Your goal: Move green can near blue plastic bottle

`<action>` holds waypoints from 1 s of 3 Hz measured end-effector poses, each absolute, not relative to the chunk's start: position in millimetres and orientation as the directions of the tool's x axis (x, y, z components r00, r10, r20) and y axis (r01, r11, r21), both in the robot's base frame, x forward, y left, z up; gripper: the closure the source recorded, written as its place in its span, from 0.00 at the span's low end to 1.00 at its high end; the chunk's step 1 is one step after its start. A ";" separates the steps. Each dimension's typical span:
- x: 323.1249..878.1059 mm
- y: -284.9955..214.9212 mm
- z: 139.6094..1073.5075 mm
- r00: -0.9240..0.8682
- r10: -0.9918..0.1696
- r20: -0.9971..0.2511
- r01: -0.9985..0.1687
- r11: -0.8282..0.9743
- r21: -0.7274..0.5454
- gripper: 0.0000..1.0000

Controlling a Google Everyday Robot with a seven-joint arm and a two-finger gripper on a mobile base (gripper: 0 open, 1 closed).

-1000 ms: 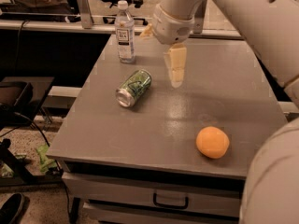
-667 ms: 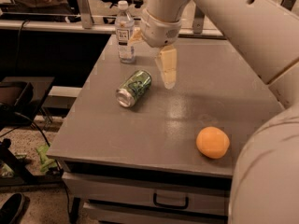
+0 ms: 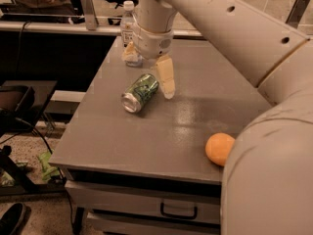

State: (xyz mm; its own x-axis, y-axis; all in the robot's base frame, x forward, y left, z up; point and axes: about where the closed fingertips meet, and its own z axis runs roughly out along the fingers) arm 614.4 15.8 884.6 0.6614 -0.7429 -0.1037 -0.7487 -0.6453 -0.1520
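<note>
A grey table [image 3: 122, 146] fills the middle of the scene, with a drawer [image 3: 146, 204] under its near edge and a pale rail [image 3: 54, 28] running along the far side behind it. My pale arm [image 3: 234, 38] reaches in from the right and over the far part of the table top.

My gripper [image 3: 147, 66] hangs above the far-left part of the table, pointing down, with its two fingers spread apart and nothing between them. One finger [image 3: 166, 77] sits just to the right of the green can [image 3: 140, 92]. The other is further away and to the left, in front of the base of the bottle [image 3: 127, 23].

The green can lies on its side on the table, its silver end turned toward the near left. It is just nearer than my gripper, and I cannot tell whether the right finger touches it.

The bottle stands upright near the far-left corner, white cap on top, partly hidden behind my wrist. The can lies nearer than it, with my gripper between the two.

An orange [image 3: 219, 149] rests near the right near edge of the table, well apart from the can.
</note>
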 end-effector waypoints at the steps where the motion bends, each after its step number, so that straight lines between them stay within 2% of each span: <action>1: 621.7 15.8 868.7 0.665 -0.740 -0.098 -0.746 -0.655 -0.119 0.00; 2: 628.8 10.4 858.4 0.660 -0.746 -0.095 -0.752 -0.653 -0.094 0.15; 3: 634.3 2.8 853.2 0.647 -0.757 -0.089 -0.763 -0.643 -0.073 0.39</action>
State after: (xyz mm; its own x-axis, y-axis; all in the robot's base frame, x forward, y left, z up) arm 634.3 2.8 853.2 0.6469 -0.7573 -0.0888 -0.7625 -0.6428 -0.0735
